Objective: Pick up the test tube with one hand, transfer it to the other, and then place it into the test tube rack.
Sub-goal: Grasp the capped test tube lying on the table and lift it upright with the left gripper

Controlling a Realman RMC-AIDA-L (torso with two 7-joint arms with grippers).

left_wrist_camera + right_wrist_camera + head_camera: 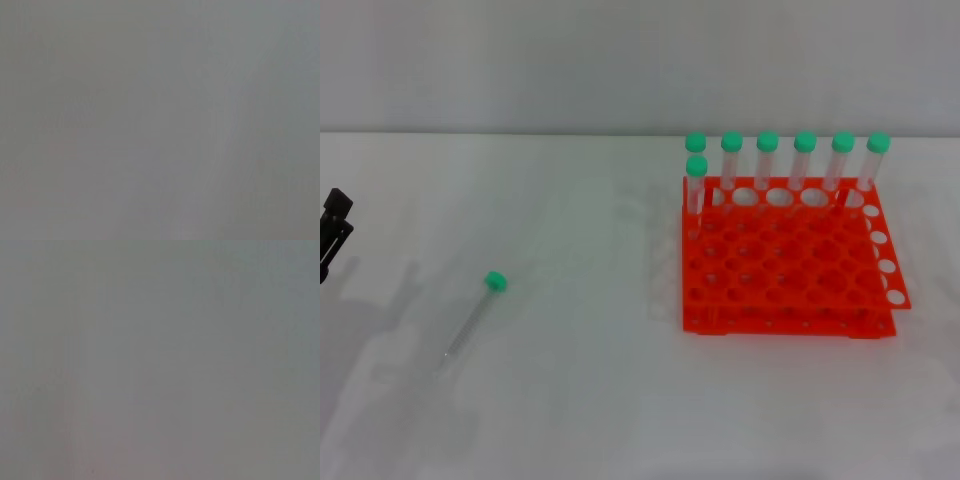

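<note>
A clear test tube (470,320) with a green cap lies on the white table, left of centre, its cap towards the back and its tip towards the front. The orange-red rack (790,322) stands at the right. My left gripper (335,222) is at the far left edge of the head view, apart from the tube and to its left. My right gripper is out of view. Both wrist views show only plain grey.
Several green-capped tubes (767,165) stand upright in the rack's back row, and one more (696,185) stands in the second row at its left end. The white table (620,400) spreads between the lying tube and the rack.
</note>
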